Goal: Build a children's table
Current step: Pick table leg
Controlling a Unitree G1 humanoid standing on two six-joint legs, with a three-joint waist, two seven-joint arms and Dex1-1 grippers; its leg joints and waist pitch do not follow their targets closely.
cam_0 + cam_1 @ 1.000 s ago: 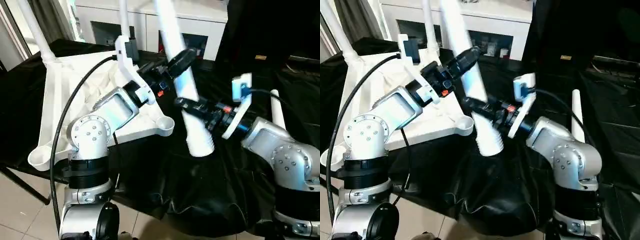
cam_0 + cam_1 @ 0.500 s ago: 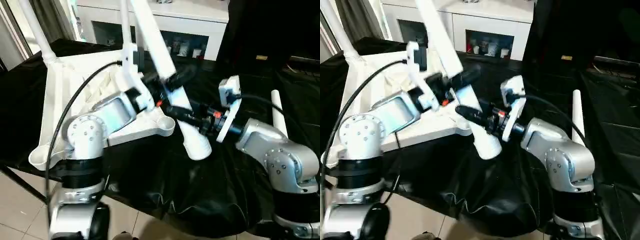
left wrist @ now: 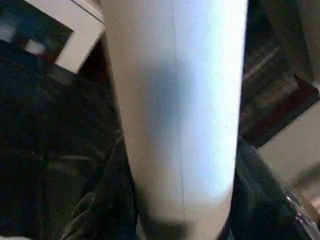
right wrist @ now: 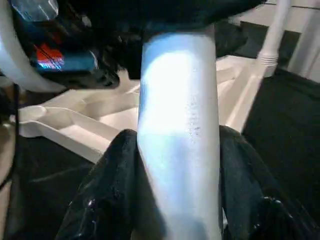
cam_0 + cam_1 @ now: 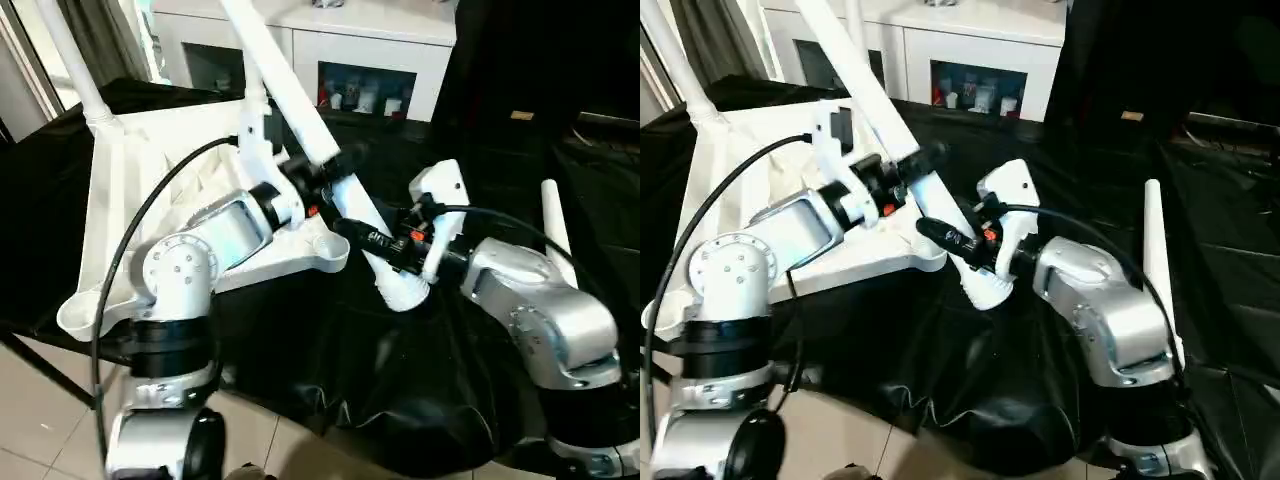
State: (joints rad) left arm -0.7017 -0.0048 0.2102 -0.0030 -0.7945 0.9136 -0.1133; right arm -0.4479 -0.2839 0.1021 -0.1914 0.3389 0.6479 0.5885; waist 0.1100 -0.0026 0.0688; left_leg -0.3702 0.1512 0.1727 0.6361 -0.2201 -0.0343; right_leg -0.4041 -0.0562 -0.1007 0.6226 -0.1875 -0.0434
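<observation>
Both grippers clamp 1 white leg. The right gripper (image 5: 375, 240) holds the tilted leg (image 5: 300, 110) near its thick lower end, 1 black finger (image 4: 107, 190) on each side of the tube. The left gripper (image 5: 325, 172) grips the same leg higher up, its fingers closed against the tube, which crosses the left wrist view from edge to edge (image 3: 175, 100). The leg leans up and away toward the robot's left, and its ribbed lower end (image 5: 402, 291) hangs just beside the near corner socket (image 5: 327, 245) of the table top (image 5: 130, 170), apart from it and not seated.

The table top lies upside down on the black-draped work table (image 5: 400, 380), ribbed underside up. 2 legs already stand in its far sockets: 1 at the far left corner (image 5: 75, 70) and 1 further right (image 5: 252, 65), partly hidden behind the tilted leg. The near left socket (image 5: 75, 315) is open. A 4th leg (image 5: 553, 225) lies on the black cloth beyond the right forearm (image 5: 540, 300), which covers its near part. The left forearm (image 5: 225, 230) and its black cable (image 5: 130, 250) cross over the table top and hide part of its ribs. A white cabinet (image 5: 370, 50) stands behind the work table.
</observation>
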